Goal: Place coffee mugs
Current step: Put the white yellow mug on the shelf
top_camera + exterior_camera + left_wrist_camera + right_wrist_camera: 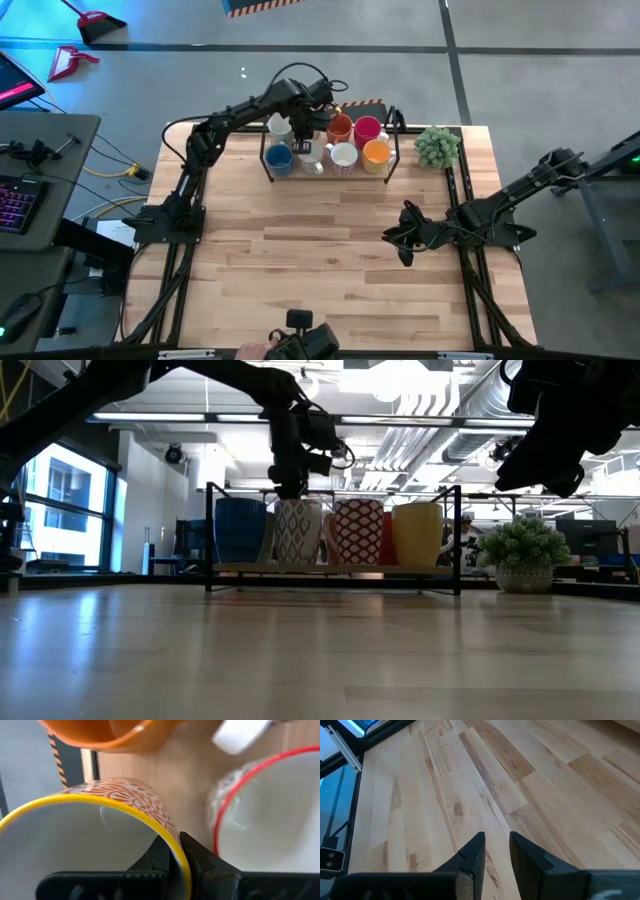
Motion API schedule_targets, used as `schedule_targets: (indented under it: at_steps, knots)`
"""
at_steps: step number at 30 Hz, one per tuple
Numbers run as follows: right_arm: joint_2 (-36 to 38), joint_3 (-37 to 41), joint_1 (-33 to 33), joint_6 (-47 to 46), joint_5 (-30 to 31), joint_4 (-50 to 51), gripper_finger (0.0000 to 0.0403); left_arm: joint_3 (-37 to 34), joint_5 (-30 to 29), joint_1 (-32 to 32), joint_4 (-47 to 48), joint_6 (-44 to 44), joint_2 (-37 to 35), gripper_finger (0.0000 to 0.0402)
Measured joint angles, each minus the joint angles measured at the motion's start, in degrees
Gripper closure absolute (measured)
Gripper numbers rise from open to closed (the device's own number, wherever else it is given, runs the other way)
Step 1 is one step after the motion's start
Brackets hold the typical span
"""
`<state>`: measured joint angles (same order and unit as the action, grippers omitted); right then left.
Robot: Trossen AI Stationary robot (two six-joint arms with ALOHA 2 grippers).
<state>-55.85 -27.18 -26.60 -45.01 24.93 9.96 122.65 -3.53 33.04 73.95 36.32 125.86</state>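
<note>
Mugs [335, 145] crowd your rack [392, 150] at the counter's [320, 260] far edge, seen from above. Left wrist view: your left tool [179, 851] pinches a yellow-rimmed mug's [100, 827] wall; likely next, release. Right tool [496, 851] hangs part-open, empty.

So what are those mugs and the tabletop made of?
The mugs look like glazed ceramic: the yellow-rimmed mug pinched by the left gripper shows a glossy white inside with highlights. The tabletop seems to be jointed wooden planks, with visible grain, knots and a smooth light finish.
</note>
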Motion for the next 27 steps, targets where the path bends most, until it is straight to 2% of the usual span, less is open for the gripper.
schedule_targets:
  at_steps: [19, 27]
  knots:
    - [0.0, 0.0, 0.0, 0.0, -0.1, -0.4, 0.0324, 0.0, 1.8, -0.5, -1.7, 0.0, 1.9, 0.0394]
    - [0.0, 0.0, 0.0, 0.0, -0.9, -0.4, 0.0324, 0.2, 0.6, -0.5, -1.2, 0.4, 2.7, 0.0394]
